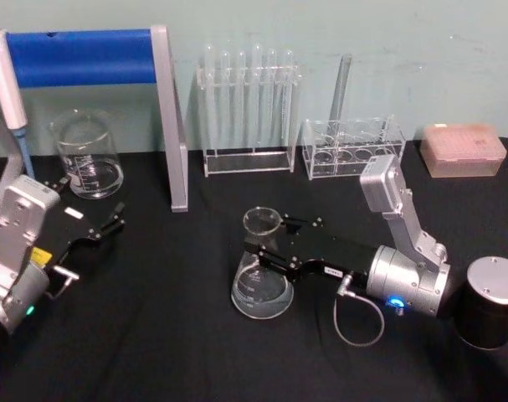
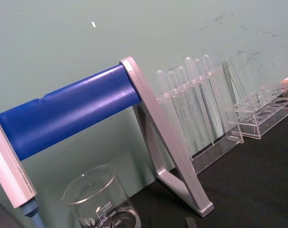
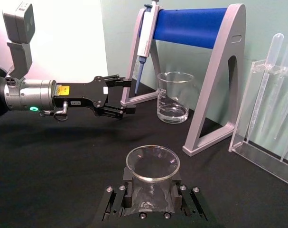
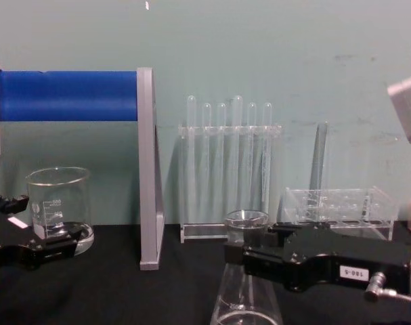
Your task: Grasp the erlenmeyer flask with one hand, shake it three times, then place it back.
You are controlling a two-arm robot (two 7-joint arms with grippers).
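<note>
Black table [image 1: 153,335] bears erlenmeyer flask [image 1: 261,295], neck between jaws of right gripper [image 1: 267,240].

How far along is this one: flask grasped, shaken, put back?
Done: the reach. In hand: right gripper shut on the neck of the erlenmeyer flask, which stands on the table. Left: lift, three shakes, release, unless shaking is over; unclear here. Left gripper idle, open, by the beaker.

Laboratory, test tube rack [image 1: 247,113], glass beaker [image 1: 88,156], pipette [image 1: 7,88] on stand [image 1: 173,126]
</note>
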